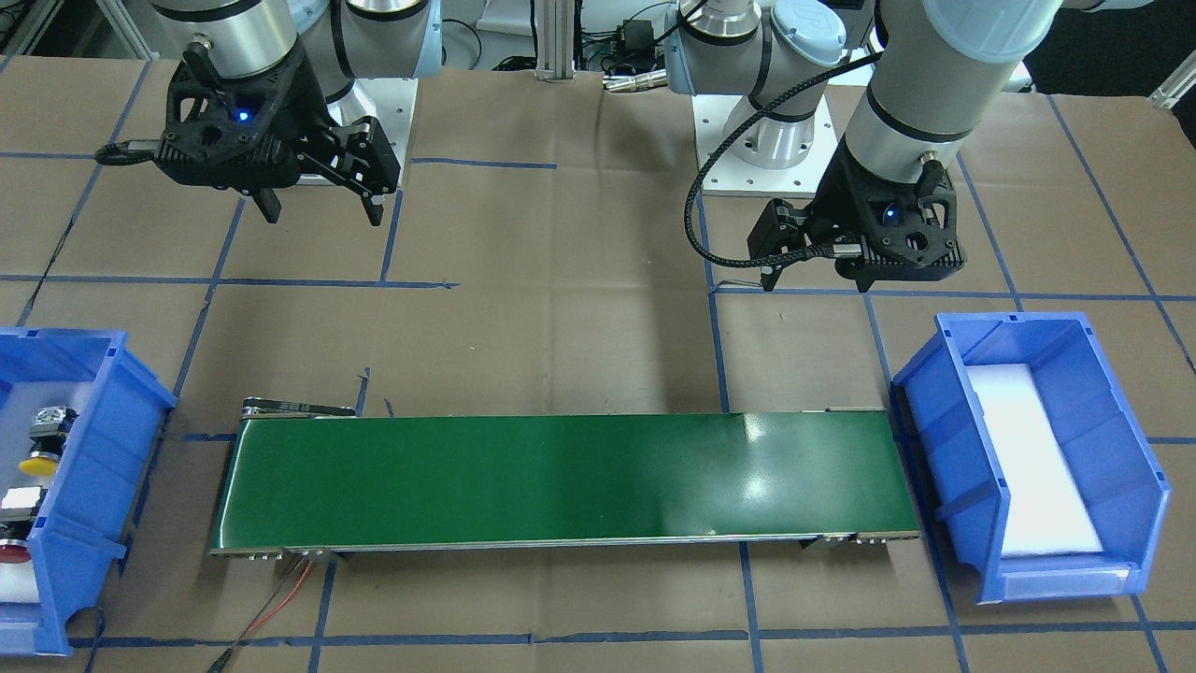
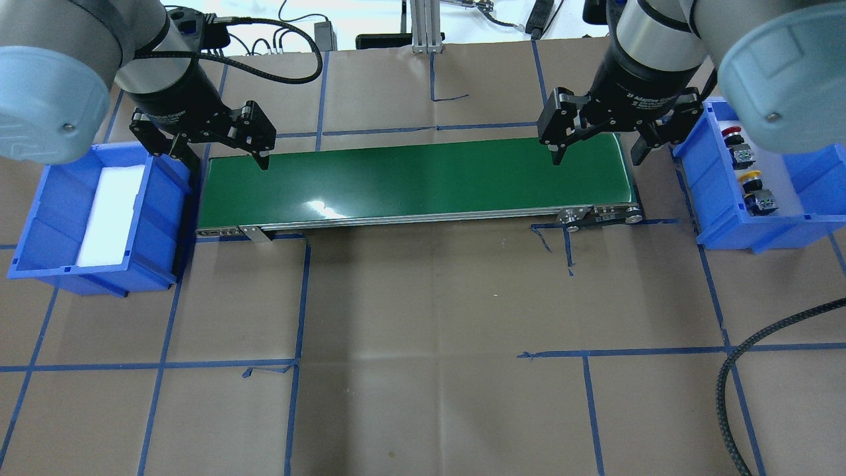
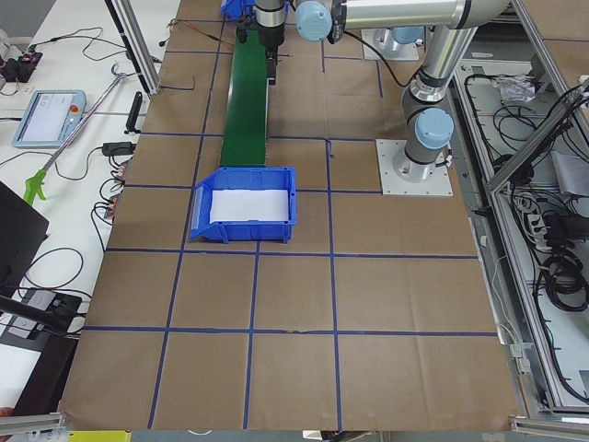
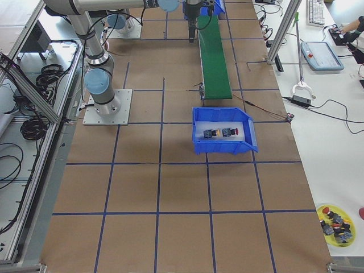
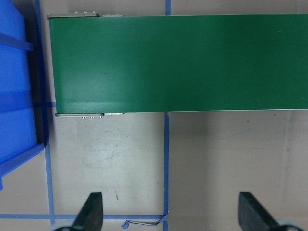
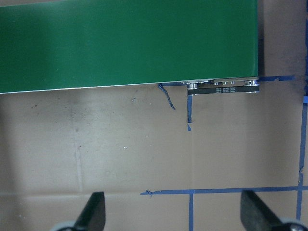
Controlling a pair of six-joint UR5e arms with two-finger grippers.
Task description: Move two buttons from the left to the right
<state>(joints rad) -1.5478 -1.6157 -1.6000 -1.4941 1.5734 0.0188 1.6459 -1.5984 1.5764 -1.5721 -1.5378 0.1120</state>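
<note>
The two buttons lie in the blue bin (image 2: 727, 225) at the right of the overhead view, on white foam: the red-capped one (image 2: 730, 132) farther back, the yellow-capped one (image 2: 750, 177) nearer. In the front-facing view the yellow cap (image 1: 39, 462) and red cap (image 1: 11, 551) show in the bin (image 1: 103, 439) at the left. My right gripper (image 2: 598, 158) is open and empty above the conveyor's right end, beside that bin. My left gripper (image 2: 228, 162) is open and empty above the conveyor's left end. Both wrist views show spread fingertips with nothing between them, left (image 5: 172, 214) and right (image 6: 174, 214).
A green conveyor belt (image 2: 416, 178) runs between the two bins. A second blue bin (image 2: 92, 281) at the overhead view's left holds only white foam. The table is brown paper with blue tape lines. A black cable (image 2: 733, 383) lies at the front right.
</note>
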